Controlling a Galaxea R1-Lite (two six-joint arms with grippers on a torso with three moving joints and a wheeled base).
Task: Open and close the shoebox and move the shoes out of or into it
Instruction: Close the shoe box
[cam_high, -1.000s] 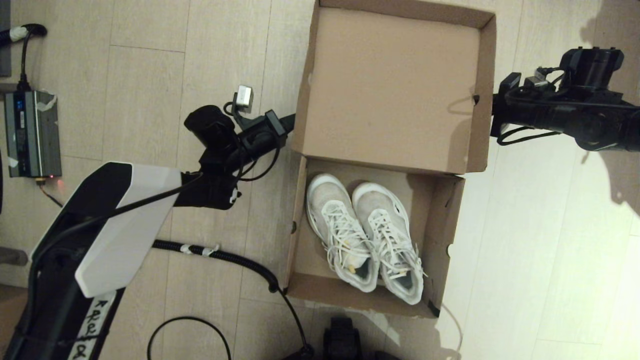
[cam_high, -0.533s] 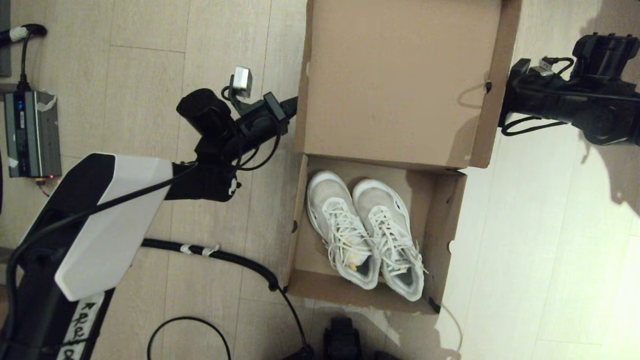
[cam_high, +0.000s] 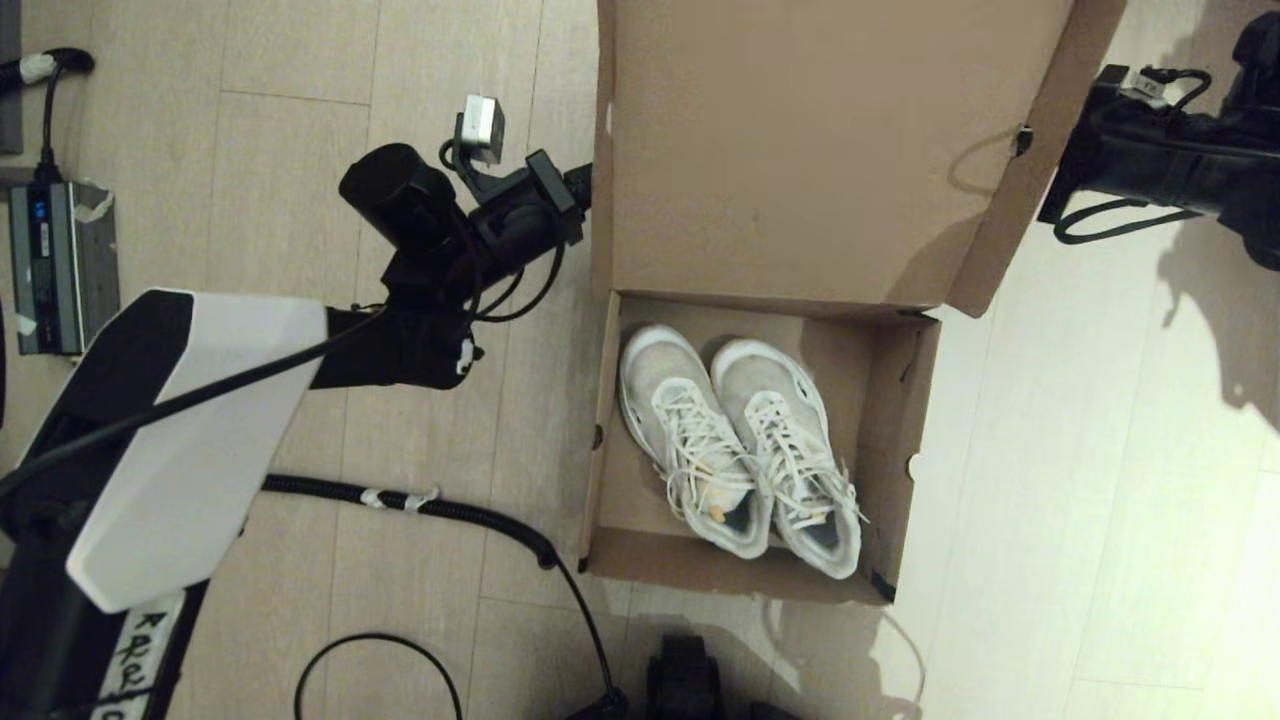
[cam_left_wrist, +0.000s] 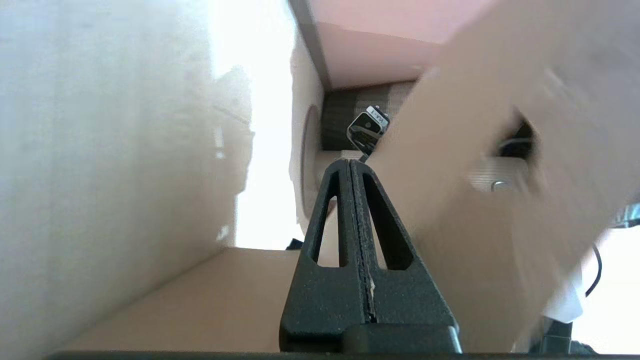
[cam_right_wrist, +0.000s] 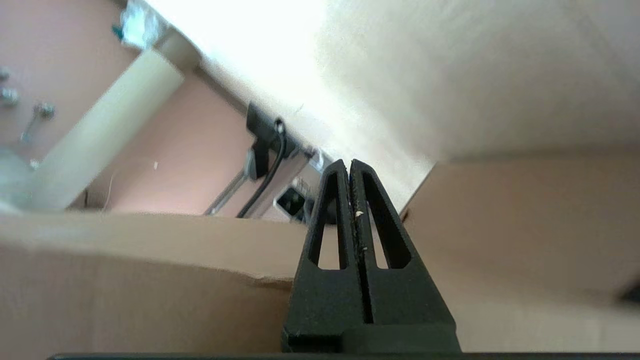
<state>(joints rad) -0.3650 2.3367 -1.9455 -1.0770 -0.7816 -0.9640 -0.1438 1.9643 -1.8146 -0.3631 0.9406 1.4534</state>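
The brown shoebox stands open on the floor, its hinged lid tilted up and running past the head view's top edge. The white sneakers lie side by side inside, toes toward the hinge. My left gripper is shut with nothing in it, tips against the lid's left side flap. My right gripper is also shut with nothing in it, tips against the right side flap. In the left wrist view the gripper shows closed fingers beside blurred cardboard. In the right wrist view the gripper is pressed together above cardboard.
A grey power unit sits on the wooden floor at the far left. A corrugated black cable runs from my left arm toward the box's near left corner. A thin cable loop and a dark base part lie at the near edge.
The lid has swung upward toward the camera, and its far rim has left the head view. Both grippers rose with its side flaps, the right one moving outward. The box shifted slightly.
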